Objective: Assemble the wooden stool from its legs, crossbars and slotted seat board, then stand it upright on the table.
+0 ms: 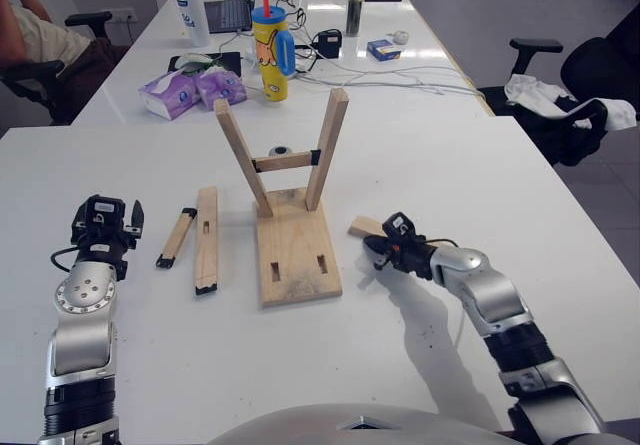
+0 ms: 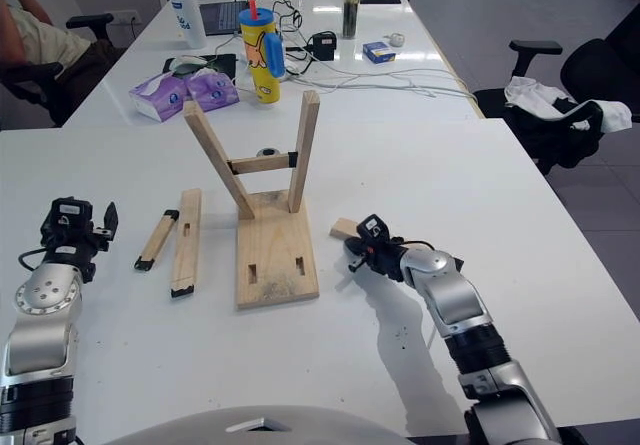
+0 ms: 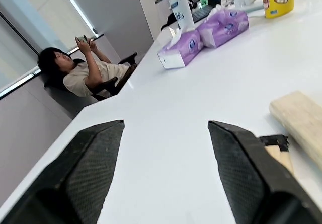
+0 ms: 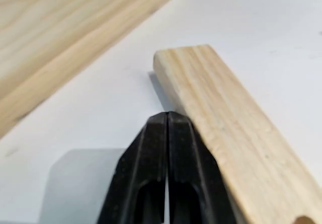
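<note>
Two upright legs [image 1: 240, 155], joined by a crossbar [image 1: 283, 161], stand in the far slots of the seat board [image 1: 298, 255]. A loose leg [image 1: 206, 238] and a loose crossbar [image 1: 177, 236] lie to its left. Farther left, the left gripper [image 3: 166, 128] is spread wide and empty. The right gripper [image 4: 167, 117] is pinched together and empty, just beside a third leg [image 4: 236, 128] right of the board.

Wooden piece [image 1: 362, 227] partly behind right claw [image 1: 374, 256]

seat board [image 2: 275, 255] flat, two legs [image 2: 217, 160] standing | right end effector [image 2: 355, 252] just beside wooden piece [image 2: 343, 228]
</note>
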